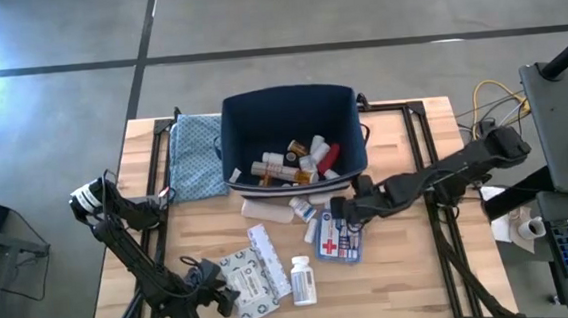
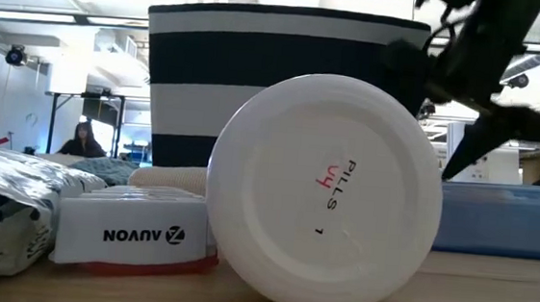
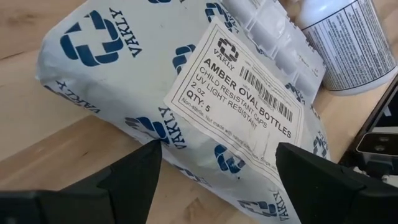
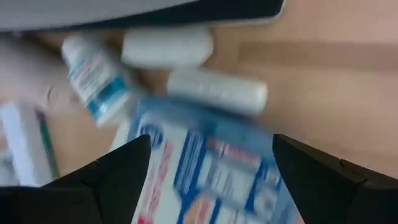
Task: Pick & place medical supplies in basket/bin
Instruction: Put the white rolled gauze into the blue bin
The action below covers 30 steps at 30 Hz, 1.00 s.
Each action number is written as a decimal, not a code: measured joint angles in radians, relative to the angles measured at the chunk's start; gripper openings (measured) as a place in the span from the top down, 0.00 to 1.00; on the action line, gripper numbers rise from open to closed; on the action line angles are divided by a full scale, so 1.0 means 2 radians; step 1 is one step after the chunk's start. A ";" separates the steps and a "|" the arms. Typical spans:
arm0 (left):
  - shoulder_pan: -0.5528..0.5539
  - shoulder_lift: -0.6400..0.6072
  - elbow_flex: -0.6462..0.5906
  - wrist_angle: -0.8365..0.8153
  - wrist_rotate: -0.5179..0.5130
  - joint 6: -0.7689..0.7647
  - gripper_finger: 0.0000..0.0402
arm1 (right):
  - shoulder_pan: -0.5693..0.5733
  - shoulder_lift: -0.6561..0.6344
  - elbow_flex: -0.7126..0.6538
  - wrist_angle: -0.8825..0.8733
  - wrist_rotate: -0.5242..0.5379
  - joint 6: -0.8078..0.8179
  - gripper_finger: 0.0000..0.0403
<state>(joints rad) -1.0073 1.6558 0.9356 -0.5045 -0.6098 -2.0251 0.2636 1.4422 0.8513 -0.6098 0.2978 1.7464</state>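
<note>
Printed packet lies between left end effector fingers — untouched.

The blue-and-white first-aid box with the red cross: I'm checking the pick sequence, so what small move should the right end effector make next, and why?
Probably lower straight down and close. The right end effector hangs open over the blue-and-white first-aid box, which lies flat on the wooden table outside the dark navy fabric bin; in the right wrist view the box lies between the fingers.

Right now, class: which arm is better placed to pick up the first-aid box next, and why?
The right. Its open gripper hovers directly over the first-aid box, just beside the bin. The left gripper faces the printed packet.
</note>
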 joint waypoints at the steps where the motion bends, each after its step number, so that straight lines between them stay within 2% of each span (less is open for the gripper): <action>1: 0.000 0.000 0.000 0.002 0.000 0.000 0.27 | -0.006 0.000 -0.008 0.007 0.008 0.000 0.19; 5: 0.000 0.000 0.000 0.012 0.001 0.000 0.27 | -0.020 0.000 -0.023 0.008 0.020 -0.017 0.19; 8: 0.000 0.000 0.000 0.014 0.002 0.000 0.27 | -0.022 0.000 -0.028 0.008 0.001 -0.044 0.19; 16: 0.000 0.000 0.000 0.014 0.002 0.000 0.27 | -0.021 0.000 -0.028 0.015 -0.141 -0.127 0.19; 18: 0.000 0.000 0.000 0.014 0.002 0.000 0.27 | -0.020 0.000 -0.028 0.025 -0.158 -0.142 0.19; 21: 0.000 0.000 0.000 0.014 0.002 0.000 0.27 | -0.018 -0.003 -0.028 0.056 -0.135 -0.154 0.19; 27: 0.000 0.000 0.000 0.023 0.002 0.000 0.27 | -0.018 -0.001 -0.008 0.042 0.027 -0.122 0.19; 30: 0.000 0.000 0.000 0.026 0.002 0.000 0.27 | -0.030 0.016 -0.008 0.043 0.017 -0.169 0.19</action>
<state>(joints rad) -1.0073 1.6558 0.9356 -0.4515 -0.6048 -2.0251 0.2043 1.4748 0.8358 -0.5246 0.3317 1.4091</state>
